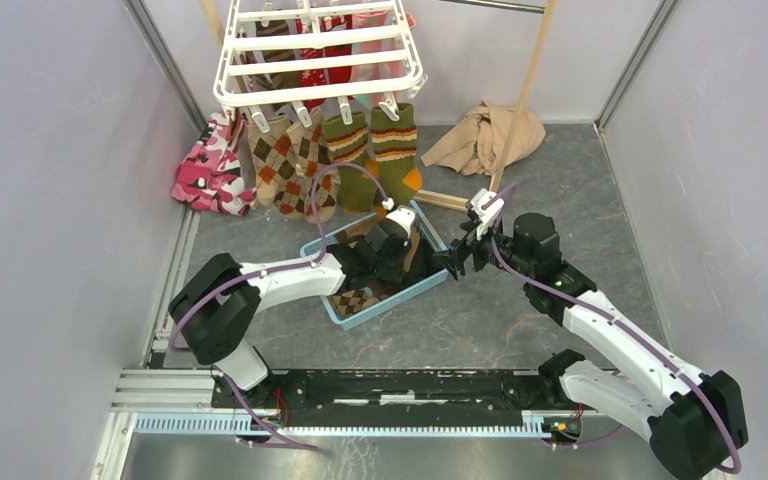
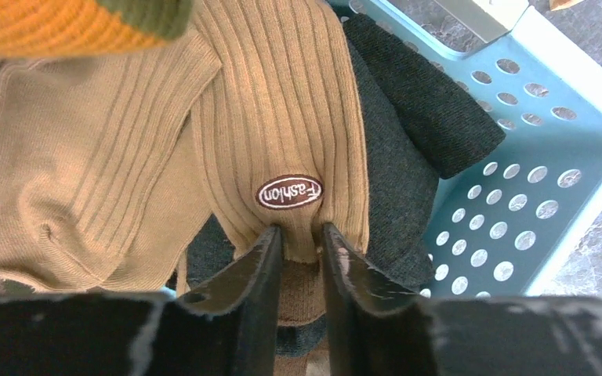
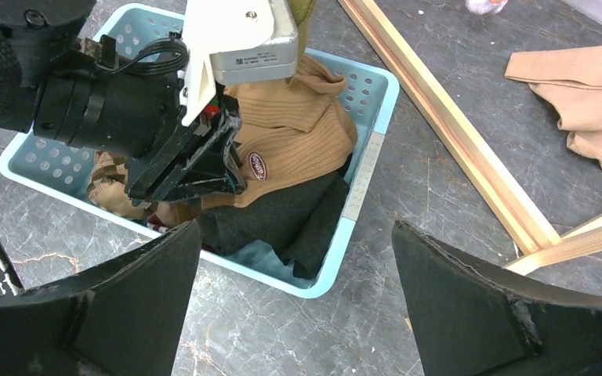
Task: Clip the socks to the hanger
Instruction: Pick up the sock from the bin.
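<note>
A light-blue perforated plastic basket [image 2: 533, 180] holds a tan ribbed knit sock [image 2: 274, 102] (oval "Fashion" patch) over dark grey knit cloth [image 2: 423, 102]. The left gripper [image 2: 302, 243] pinches the tan sock's fold. At the basket's 3 o'clock the right gripper [image 3: 296, 235] gapes wide, and the white plastic hanger frame [image 1: 318, 52] stands at 12.

Basket [image 2: 517, 211] light blue, perforated; in it tan ribbed sock [image 2: 282, 117] with brown oval label [image 2: 290, 192], charcoal sock [image 2: 407, 157] alongside

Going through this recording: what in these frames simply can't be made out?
- Top view: where the left pincer grips the tan sock, hidden under its own wrist camera.
- All views: what lies low in the basket, buried under the tan sock and dark cloth.
- Top view: the rear socks on the hanger, screened by its bars and cut off by the top edge.
</note>
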Robot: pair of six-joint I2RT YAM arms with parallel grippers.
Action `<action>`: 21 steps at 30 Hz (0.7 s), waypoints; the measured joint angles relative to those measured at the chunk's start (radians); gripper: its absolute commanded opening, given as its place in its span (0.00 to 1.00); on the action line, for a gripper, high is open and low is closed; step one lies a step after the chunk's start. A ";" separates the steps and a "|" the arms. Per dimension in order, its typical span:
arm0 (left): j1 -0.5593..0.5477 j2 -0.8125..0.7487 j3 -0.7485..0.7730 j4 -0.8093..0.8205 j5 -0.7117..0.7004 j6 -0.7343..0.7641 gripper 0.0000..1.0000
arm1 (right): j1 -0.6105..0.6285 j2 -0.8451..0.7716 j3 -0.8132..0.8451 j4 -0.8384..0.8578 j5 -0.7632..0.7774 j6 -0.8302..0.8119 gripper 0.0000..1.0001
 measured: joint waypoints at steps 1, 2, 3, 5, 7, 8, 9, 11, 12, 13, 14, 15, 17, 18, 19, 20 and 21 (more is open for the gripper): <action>0.000 0.002 0.003 -0.003 0.000 0.003 0.24 | 0.000 -0.002 -0.002 0.000 0.000 0.000 0.98; 0.000 0.002 0.005 -0.005 0.000 0.004 0.23 | 0.000 -0.004 -0.003 0.000 0.000 0.001 0.98; 0.000 0.002 0.006 -0.008 0.000 0.004 0.22 | 0.000 -0.006 -0.004 0.000 0.000 0.001 0.98; 0.000 -0.003 0.007 -0.013 0.000 0.004 0.22 | 0.000 -0.009 -0.005 0.000 0.000 0.001 0.98; 0.000 -0.021 0.007 -0.030 0.002 0.004 0.22 | 0.000 -0.012 -0.005 0.000 -0.001 0.001 0.98; 0.000 -0.034 0.006 -0.035 0.003 0.004 0.21 | 0.000 -0.013 -0.005 0.000 -0.002 0.001 0.98; 0.000 -0.053 0.006 -0.038 0.007 0.004 0.21 | 0.000 -0.013 -0.005 0.000 -0.003 0.001 0.98; 0.000 -0.105 0.005 -0.043 0.018 0.003 0.20 | 0.000 -0.014 -0.005 0.000 -0.008 0.001 0.98; 0.000 -0.131 0.004 -0.043 0.026 0.003 0.20 | 0.000 -0.014 -0.005 0.001 -0.011 0.000 0.98; 0.000 -0.160 0.002 -0.042 0.031 0.001 0.19 | 0.000 -0.014 -0.005 0.001 -0.019 0.000 0.98; 0.000 -0.197 -0.003 -0.042 0.039 -0.002 0.18 | 0.000 -0.014 -0.005 0.002 -0.027 0.000 0.98; 0.000 -0.233 -0.009 -0.041 0.054 -0.008 0.18 | 0.000 -0.014 -0.005 0.002 -0.035 -0.001 0.98; 0.003 -0.265 -0.017 -0.036 0.065 -0.013 0.17 | 0.000 -0.014 -0.005 0.003 -0.055 -0.003 0.98; 0.006 -0.284 -0.025 -0.031 0.080 -0.019 0.16 | 0.000 -0.014 -0.005 0.003 -0.070 -0.004 0.98; 0.010 -0.296 -0.033 -0.029 0.088 -0.024 0.15 | 0.000 -0.014 -0.005 0.005 -0.084 -0.005 0.98; 0.015 -0.307 -0.044 -0.025 0.104 -0.035 0.13 | 0.000 -0.014 -0.005 0.008 -0.097 -0.006 0.98; 0.021 -0.315 -0.055 -0.023 0.116 -0.044 0.10 | 0.000 -0.014 -0.005 0.012 -0.116 -0.010 0.98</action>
